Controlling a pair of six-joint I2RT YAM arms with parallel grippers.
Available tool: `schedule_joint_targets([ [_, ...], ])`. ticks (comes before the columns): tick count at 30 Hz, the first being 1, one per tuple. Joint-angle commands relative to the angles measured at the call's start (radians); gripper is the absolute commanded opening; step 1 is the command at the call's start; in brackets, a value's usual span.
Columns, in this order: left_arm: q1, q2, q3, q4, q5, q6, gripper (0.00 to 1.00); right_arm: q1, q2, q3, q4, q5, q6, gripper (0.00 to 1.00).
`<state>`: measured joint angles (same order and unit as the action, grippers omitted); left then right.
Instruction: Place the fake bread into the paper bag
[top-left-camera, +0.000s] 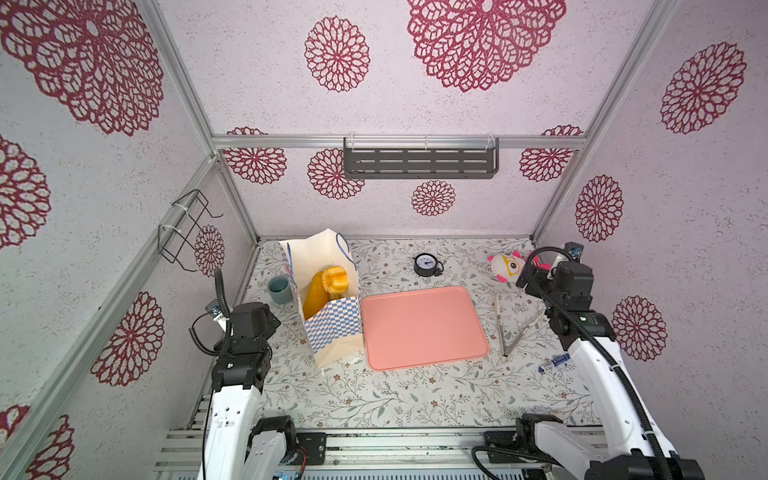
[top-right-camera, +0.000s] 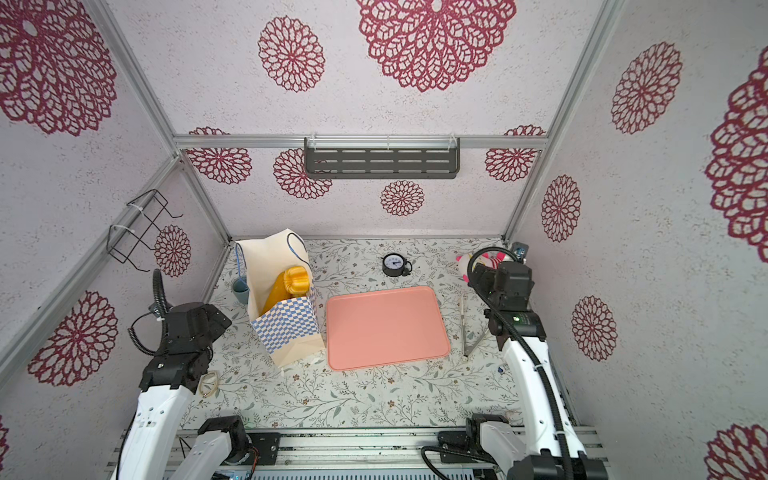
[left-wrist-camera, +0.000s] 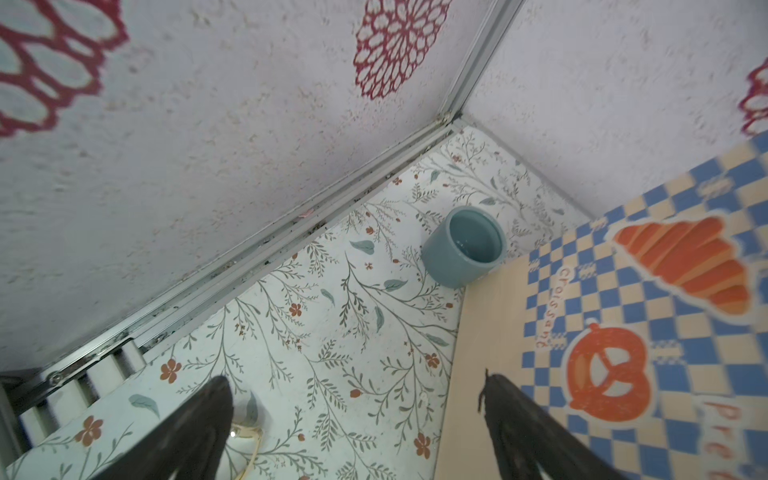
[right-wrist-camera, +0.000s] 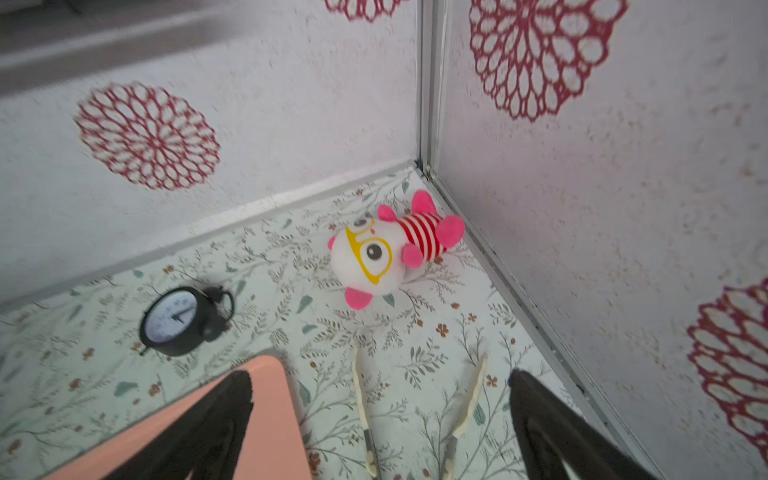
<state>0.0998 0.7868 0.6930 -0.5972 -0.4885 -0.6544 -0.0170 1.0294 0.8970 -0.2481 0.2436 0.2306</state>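
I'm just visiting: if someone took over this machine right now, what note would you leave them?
Left gripper: open, empty, beside the tall cream paper bag with a blue checkered band.
Right gripper: open, empty, near the far right corner.
Done: a glossy yellow fluted ring cake and a long orange loaf stand inside the bag.
Left: no bread shows on the flat pink tray or table; probably finished.

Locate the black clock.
In both top views the black clock sits near the back wall, behind the pink tray, left of the plush toy.
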Motion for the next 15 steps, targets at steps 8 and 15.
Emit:
schedule_joint_targets([
  [8,0.024,0.1,-0.155,0.34,-0.038,0.114,0.97,-0.001,0.079,-0.234,0.241,0.128,-0.069,0.99],
  [15,0.029,0.2,-0.216,0.547,-0.054,0.175,0.97,-0.012,0.171,-0.317,0.414,0.161,-0.086,0.99],
])
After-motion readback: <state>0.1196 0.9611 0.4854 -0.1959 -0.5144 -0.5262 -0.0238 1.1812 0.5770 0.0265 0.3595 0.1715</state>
